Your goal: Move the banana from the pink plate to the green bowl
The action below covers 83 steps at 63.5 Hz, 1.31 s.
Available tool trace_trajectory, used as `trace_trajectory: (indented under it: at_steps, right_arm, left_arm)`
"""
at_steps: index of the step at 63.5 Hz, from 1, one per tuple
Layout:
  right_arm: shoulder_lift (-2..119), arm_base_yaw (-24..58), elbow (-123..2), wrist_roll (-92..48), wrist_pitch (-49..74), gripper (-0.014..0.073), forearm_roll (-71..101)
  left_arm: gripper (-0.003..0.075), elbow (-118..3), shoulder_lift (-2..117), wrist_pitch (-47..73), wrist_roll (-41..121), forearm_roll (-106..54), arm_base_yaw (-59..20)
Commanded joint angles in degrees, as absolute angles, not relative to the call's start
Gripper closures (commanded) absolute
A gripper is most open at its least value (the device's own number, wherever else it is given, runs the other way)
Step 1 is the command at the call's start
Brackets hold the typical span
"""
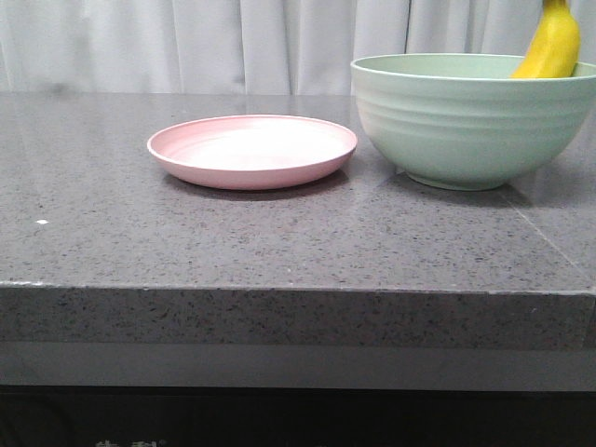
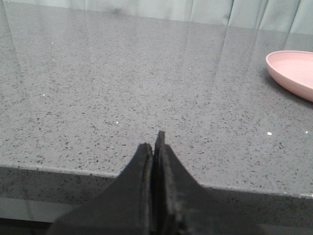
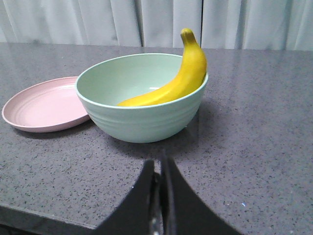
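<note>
The yellow banana [image 1: 553,45] lies inside the pale green bowl [image 1: 466,121], leaning on the rim with its stem end sticking up; it also shows in the right wrist view [image 3: 178,78]. The pink plate [image 1: 251,150] is empty, left of the bowl and close to it. The bowl [image 3: 139,115] and plate [image 3: 46,105] both show in the right wrist view. My right gripper [image 3: 159,164] is shut and empty, near the table's front edge, well short of the bowl. My left gripper [image 2: 155,142] is shut and empty over the table's front edge, far left of the plate [image 2: 293,73].
The grey speckled stone tabletop [image 1: 279,242] ends in a thick front edge. A white curtain [image 1: 186,42] hangs behind the table. Neither arm shows in the front view.
</note>
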State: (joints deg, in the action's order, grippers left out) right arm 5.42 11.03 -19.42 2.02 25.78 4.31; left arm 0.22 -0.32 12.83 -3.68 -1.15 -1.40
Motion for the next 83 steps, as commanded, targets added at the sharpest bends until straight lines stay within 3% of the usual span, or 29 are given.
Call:
trace_trajectory:
  at_steps: [1, 50, 73, 83]
  right_arm:
    - [6.05, 10.67, -20.82, 1.86, 20.94, 0.0662, 4.04]
    - [6.05, 10.67, -20.54, 1.86, 20.50, 0.0662, 3.26]
    - [-1.72, 2.36, -0.31, 1.86, 9.07, 0.0662, 7.27]
    - [-1.86, 2.01, 1.38, 1.86, 8.34, 0.0662, 7.30]
  left_arm:
    - [0.0738, 0.46, -1.74, 7.76, -3.85, -1.70, -1.30]
    - [0.0738, 0.46, -1.74, 7.76, -3.85, -1.70, -1.30]
    - [0.0738, 0.46, -1.63, 7.76, -3.85, -1.70, -1.30]
    - [0.0738, 0.46, -1.63, 7.76, -3.85, -1.70, -1.30]
